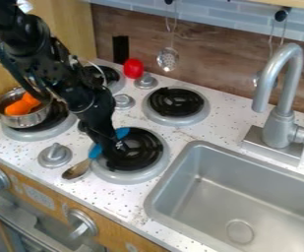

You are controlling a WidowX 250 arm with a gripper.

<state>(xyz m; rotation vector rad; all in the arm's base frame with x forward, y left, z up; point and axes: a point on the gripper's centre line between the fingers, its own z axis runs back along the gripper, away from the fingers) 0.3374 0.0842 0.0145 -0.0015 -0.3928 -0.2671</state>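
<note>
The black pincer (116,151) hangs over a round black burner (147,145), by a blue-handled metal spoon (94,153); spread or pinching, I cannot tell.

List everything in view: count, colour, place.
Pot: one, silver, front left burner.
Pot contents: count unclear, orange, inside.
Spoon: one, blue handle, front right burner's edge.
Rounded object: one, red, rear.
Burners: four, black, stove.
Stove knobs: at least three, grey, near burners.
Panel knobs: two, silver, cabinet front.
Oven handle: one, grey, lower left.
Sink: one, grey, right.
Faucet: one, silver, behind sink.
Hanging utensils: two, silver, back wall.
Counter: one, white, around sink.
Gripper: one, black, above front right burner.
Arm: one, black, upper left.
</note>
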